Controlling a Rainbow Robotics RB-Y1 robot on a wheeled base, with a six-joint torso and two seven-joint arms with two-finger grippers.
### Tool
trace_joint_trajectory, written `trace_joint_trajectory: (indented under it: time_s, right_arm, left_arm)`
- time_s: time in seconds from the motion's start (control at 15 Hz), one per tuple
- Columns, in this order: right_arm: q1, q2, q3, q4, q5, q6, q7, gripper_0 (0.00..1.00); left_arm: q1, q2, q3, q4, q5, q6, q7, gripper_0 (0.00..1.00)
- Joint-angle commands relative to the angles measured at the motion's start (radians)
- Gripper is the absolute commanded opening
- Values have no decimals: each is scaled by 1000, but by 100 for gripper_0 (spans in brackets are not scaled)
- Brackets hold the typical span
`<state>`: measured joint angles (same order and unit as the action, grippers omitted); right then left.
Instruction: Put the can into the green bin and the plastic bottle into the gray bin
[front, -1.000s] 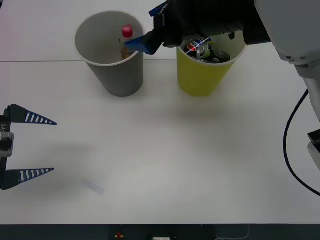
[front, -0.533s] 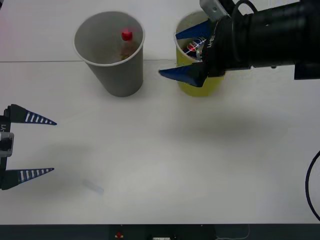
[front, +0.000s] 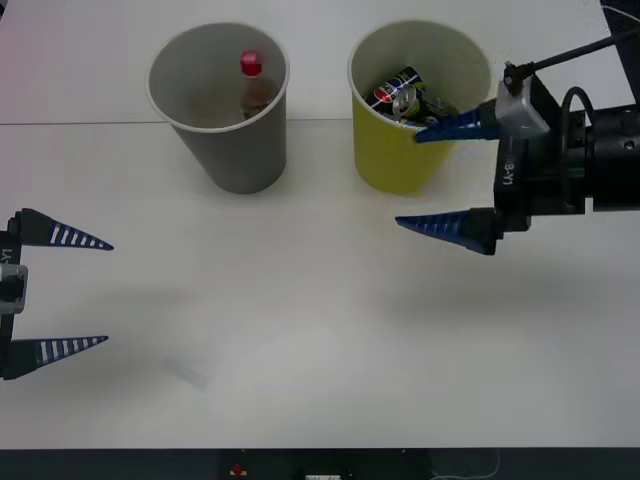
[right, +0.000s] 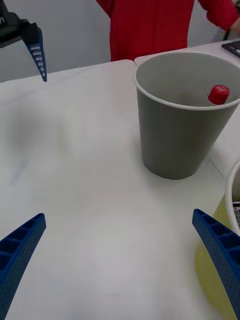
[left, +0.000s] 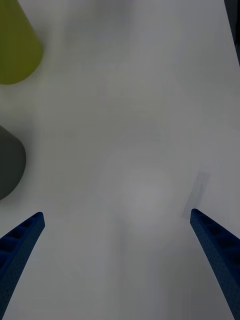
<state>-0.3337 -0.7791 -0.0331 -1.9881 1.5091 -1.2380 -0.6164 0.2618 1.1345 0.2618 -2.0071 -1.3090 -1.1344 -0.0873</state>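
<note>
Both items look binned — small clear plastic bottle (front: 252, 88) upright in tapered gray bin (front: 240, 150), crushed can (front: 402, 92) in yellow-green bin (front: 400, 160); right gripper (front: 445, 178) wide apart, empty beside it, so retract clear of the rim; left gripper (front: 60, 292) spread, parked over white surface (front: 300, 330).

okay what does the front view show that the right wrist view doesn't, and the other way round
Front view alone: the can lying inside the green bin, and the right end effector seen whole, open beside that bin. Right wrist view alone: a person's red sleeve beyond the table. Both: the gray bin with the plastic bottle standing inside, red cap up, plus the left end effector, open and parked at the table's left.
</note>
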Motion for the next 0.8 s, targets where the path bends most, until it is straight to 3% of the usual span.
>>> trace_joint_trajectory:
  time_s: [0.07, 0.4, 0.8]
  right_arm:
    - [81, -26, -42, -1, -27, -24, 90, 100]
    - [228, -74, -100, -1, -116, -32, 236, 100]
    - [367, -81, -183, 0, -158, -57, 397, 100]
  left_arm:
    - [0, 0, 0, 0, 0, 0, 0, 100]
    - [0, 0, 0, 0, 0, 0, 0, 100]
    - [0, 0, 0, 0, 0, 0, 0, 100]
